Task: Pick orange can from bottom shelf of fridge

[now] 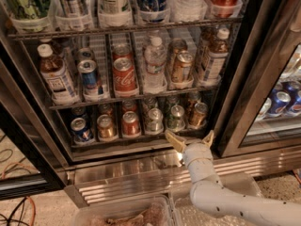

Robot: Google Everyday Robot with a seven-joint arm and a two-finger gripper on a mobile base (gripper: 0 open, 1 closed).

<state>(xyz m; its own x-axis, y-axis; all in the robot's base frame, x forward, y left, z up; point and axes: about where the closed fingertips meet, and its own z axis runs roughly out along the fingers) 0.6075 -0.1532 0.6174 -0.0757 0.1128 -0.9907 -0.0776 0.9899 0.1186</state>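
Gripper (191, 139) stood just below the front edge of the bottom shelf (117, 141), at its right end, over the ribbed steel base (127, 175) of the fridge (235, 102). Jaws were spread wide, holding nothing and touching no can. The orange can (198, 115) stood upright at the right end of the front row, just above the gripper. A green can (176, 119) stood immediately to the orange can's left, with a redder can (130, 124) farther along.
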